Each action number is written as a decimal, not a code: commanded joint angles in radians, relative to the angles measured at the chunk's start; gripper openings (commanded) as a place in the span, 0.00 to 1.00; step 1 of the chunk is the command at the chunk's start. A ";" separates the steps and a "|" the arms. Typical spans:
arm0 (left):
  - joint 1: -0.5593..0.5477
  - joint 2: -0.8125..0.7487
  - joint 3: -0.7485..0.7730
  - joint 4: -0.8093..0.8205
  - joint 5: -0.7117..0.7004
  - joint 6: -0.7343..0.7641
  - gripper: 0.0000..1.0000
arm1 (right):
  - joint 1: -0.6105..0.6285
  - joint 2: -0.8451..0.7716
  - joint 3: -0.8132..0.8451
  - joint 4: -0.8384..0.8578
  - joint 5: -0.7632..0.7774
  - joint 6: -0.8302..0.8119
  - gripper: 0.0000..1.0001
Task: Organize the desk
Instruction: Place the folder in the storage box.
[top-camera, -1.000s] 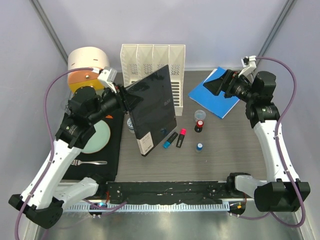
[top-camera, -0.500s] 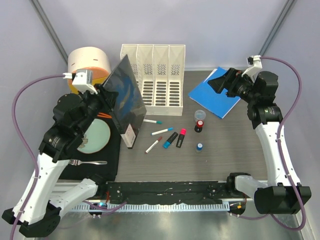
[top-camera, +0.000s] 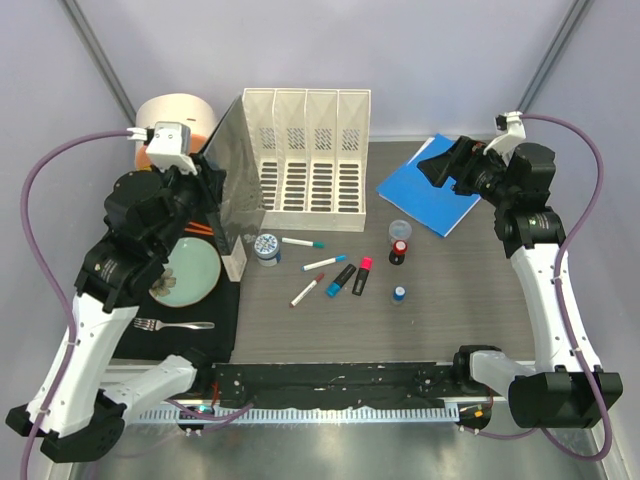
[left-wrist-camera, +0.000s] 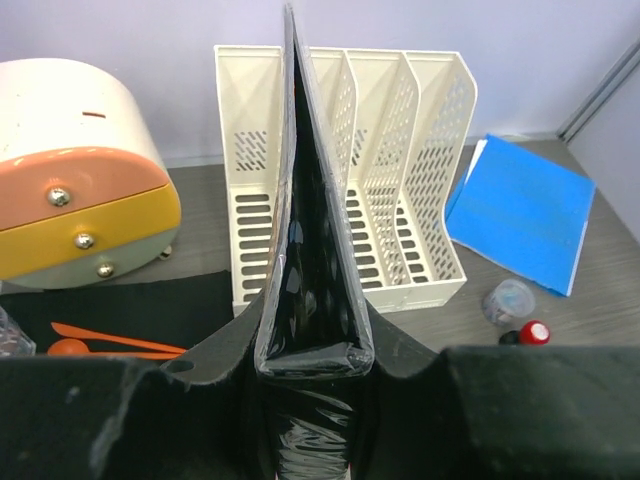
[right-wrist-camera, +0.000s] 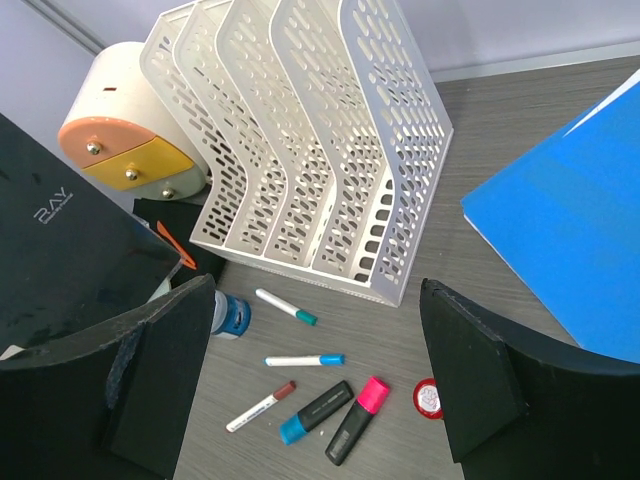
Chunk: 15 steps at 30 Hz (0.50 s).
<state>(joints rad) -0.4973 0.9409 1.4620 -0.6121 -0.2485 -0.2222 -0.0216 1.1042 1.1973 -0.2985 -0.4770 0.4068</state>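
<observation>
The desk (top-camera: 450, 320) is dark wood grain. My left gripper (top-camera: 205, 185) is shut on a black binder (top-camera: 232, 190), held upright and edge-on just left of the white file rack (top-camera: 310, 150). In the left wrist view the black binder (left-wrist-camera: 315, 250) stands between my fingers (left-wrist-camera: 230, 360), lined up with the rack's (left-wrist-camera: 400, 150) leftmost slot. My right gripper (top-camera: 435, 165) hangs open and empty over a blue folder (top-camera: 425, 195) at the back right. The right wrist view shows its open gripper (right-wrist-camera: 315, 375) above the pens.
Three pens (top-camera: 325, 262), two highlighters (top-camera: 350, 278) and a blue round stamp (top-camera: 267, 247) lie mid-desk. A red-capped bottle (top-camera: 399, 250), clear cup (top-camera: 399, 229) and blue cap (top-camera: 399, 294) sit right of them. A black mat (top-camera: 200, 310) holds a plate (top-camera: 188, 272) and fork (top-camera: 175, 325). A round drawer box (top-camera: 175, 115) stands back left.
My left arm swung the black binder from lying tilted over the desk's middle to upright beside the rack's left end, uncovering the pens and stamp. The right arm barely moved.
</observation>
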 joint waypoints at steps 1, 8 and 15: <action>0.002 0.028 0.005 0.141 -0.021 0.089 0.00 | -0.003 -0.010 0.022 0.018 0.024 -0.025 0.89; 0.003 0.030 -0.091 0.320 -0.041 0.155 0.00 | -0.001 0.002 0.015 0.018 0.032 -0.036 0.89; 0.002 0.058 -0.173 0.520 -0.041 0.170 0.00 | -0.001 0.019 0.004 0.019 0.041 -0.040 0.89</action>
<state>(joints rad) -0.4973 0.9947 1.3064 -0.3653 -0.2729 -0.0864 -0.0216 1.1179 1.1969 -0.3023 -0.4515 0.3893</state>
